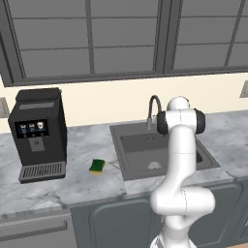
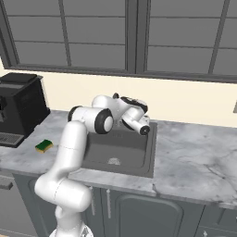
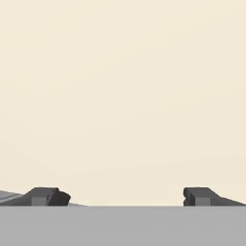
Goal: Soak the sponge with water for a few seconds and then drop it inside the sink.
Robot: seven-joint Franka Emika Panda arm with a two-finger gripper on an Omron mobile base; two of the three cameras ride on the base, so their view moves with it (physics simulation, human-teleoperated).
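On the marble surface [image 1: 72,189] in the left base view, the sponge [image 1: 97,166] lies flat, green layer up, between the black coffee machine [image 1: 38,133] at the left and the sink [image 1: 127,160] at the right, apart from both and just beside the sink's left rim. The sink is a dark recessed basin with a pale round drain [image 1: 154,165] in its floor and a curved grey faucet [image 1: 153,110] rising at its back edge. The white arm [image 1: 180,164] stands in front of the basin and hides its right part; its upper joint sits level with the faucet. Behind the surface runs a cream wall under a row of grey-framed windows [image 1: 92,38]. From the right base view, the sponge [image 2: 44,146] rests on the surface [image 2: 194,162] near the front edge, left of the arm [image 2: 71,152], with the coffee machine [image 2: 18,109] further left and behind it. The arm bends over the sink [image 2: 139,159], and the hand reaches rightward above the basin, well apart from the sponge; the fingers cannot be made out from this side. Looking along the hand view, the two dark fingers [image 3: 47,196] stand wide apart at the bottom corners with nothing between them, facing the plain cream wall [image 3: 123,96].
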